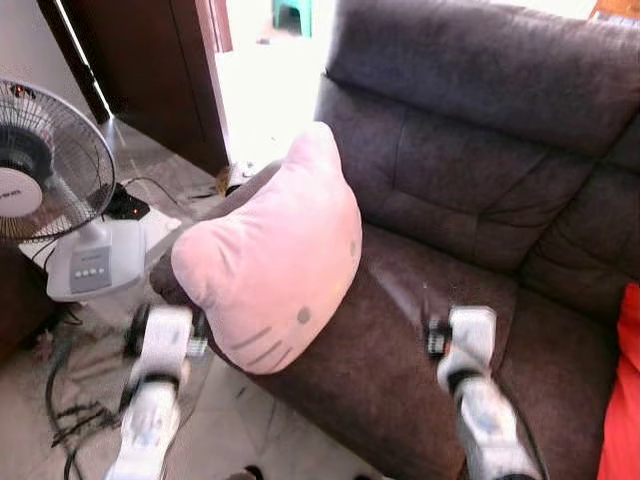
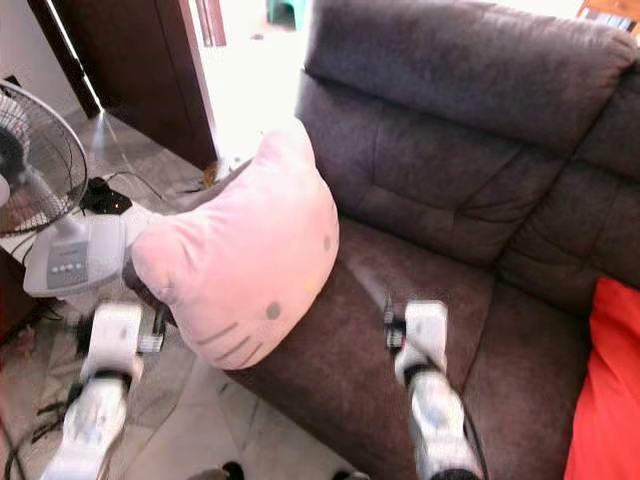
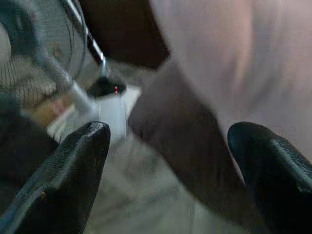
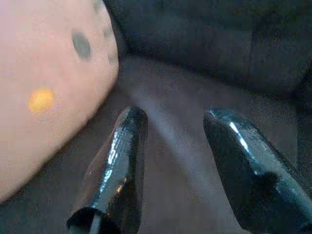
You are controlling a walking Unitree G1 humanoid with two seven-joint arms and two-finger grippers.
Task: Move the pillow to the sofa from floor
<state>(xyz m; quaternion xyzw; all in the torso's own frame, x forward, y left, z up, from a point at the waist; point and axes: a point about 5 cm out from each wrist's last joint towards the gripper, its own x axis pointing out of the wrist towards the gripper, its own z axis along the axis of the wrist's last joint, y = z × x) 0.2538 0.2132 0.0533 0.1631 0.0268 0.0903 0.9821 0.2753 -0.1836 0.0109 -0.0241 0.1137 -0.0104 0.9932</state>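
The pillow (image 1: 270,258) leans on the sofa (image 1: 480,160) arm, overhanging. It looks light and squashy; I'd pinch an ear. My left hand (image 3: 168,146) and right hand (image 4: 178,141) are both spread, empty.

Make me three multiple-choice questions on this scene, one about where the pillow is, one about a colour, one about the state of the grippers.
1. Where is the pillow?
A. flat on the floor
B. on the sofa's arm
C. on top of the fan

2. What colour is the pillow?
A. pink
B. blue
C. green

3. How are the two grippers?
A. both shut on the pillow
B. one shut on a cable
C. both open, holding nothing

Answers:
1 B, it leans on the sofa's arm, off the floor.
2 A, it is pale pink with grey whisker marks.
3 C, the left gripper and right gripper show spread fingers with nothing between them.
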